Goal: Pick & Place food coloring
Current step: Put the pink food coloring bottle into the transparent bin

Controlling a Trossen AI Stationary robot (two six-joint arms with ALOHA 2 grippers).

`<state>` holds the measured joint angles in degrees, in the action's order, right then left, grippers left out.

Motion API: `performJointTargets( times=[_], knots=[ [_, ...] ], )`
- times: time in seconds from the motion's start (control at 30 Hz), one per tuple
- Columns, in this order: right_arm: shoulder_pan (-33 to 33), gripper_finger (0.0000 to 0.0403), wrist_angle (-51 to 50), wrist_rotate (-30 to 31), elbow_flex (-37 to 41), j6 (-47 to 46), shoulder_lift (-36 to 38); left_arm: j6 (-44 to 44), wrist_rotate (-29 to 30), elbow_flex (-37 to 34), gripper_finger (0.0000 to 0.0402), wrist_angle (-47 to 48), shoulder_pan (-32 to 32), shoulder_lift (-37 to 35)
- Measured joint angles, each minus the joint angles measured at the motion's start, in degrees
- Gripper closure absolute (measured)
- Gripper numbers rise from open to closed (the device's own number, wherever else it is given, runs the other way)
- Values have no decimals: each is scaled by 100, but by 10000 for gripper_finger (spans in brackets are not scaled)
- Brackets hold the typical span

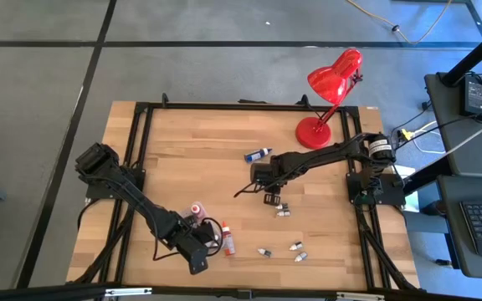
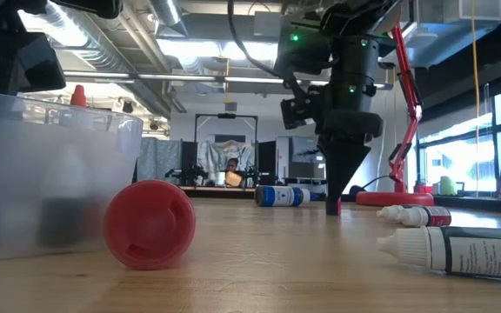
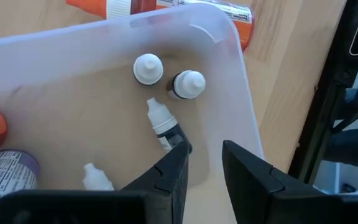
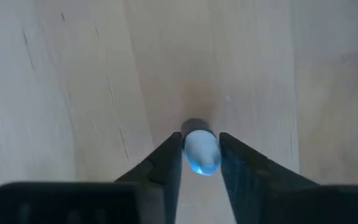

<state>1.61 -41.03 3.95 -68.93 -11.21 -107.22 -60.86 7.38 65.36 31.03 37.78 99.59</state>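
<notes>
My right gripper (image 1: 270, 198) points down at the middle of the table, shut on a small food coloring bottle with a pale blue top (image 4: 201, 152). Loose food coloring bottles lie on their sides on the wood: one with a blue label (image 1: 258, 155) beyond the gripper, two (image 1: 281, 209) just near of it, and three (image 1: 295, 247) toward the near edge. My left gripper (image 3: 204, 158) is open over the clear tray (image 3: 229, 37) at the near left. Two white-capped bottles (image 3: 188, 84) stand in the tray. Another (image 3: 163, 124) lies in it, close beside one fingertip. My right gripper pinches the small bottle between its two fingers, which come from above and point straight down (image 2: 333, 204). The pale blue top (image 4: 202, 149) shows between the fingertips, end-on. The fingers hide the bottle's body. In the low view the fingertips reach down to the tabletop.
A red desk lamp (image 1: 329, 92) stands at the far right of the table. A red-orange bottle (image 1: 227, 238) lies to the tray's right. Black frame rails (image 1: 141, 142) run along the table's edges. Bare wood lies to the far left.
</notes>
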Motion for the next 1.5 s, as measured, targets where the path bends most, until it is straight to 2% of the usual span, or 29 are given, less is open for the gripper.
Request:
performJointTargets(
  times=[0.13,0.4,0.63,0.83,0.97,1.1,1.27,1.5],
  knots=[
    [1,337,-5,-7,-4,143,1,-4,-10,-14,305,-60,-2,-90],
    [2,337,-549,-13,-439,592,131,-40,87,-13,307,-222,-174,-459],
    [234,337,-636,-254,-1373,737,709,680,879,-11,296,-710,-597,-474],
    [631,331,-617,-264,-2164,815,1025,1503,1438,-11,258,-728,-1114,-474],
    [834,333,-646,-259,-2429,848,1051,1609,1759,-11,232,-853,-1515,-474],
    [907,331,-695,-235,-2494,701,1051,1870,1455,-7,220,-1099,-1921,-477],
    [911,331,-991,159,-2494,520,1047,2482,978,-7,224,-1432,-2414,-479],
    [909,329,-1154,246,-2494,225,1047,3755,760,-7,242,-2887,-2643,-479]
  ],
)
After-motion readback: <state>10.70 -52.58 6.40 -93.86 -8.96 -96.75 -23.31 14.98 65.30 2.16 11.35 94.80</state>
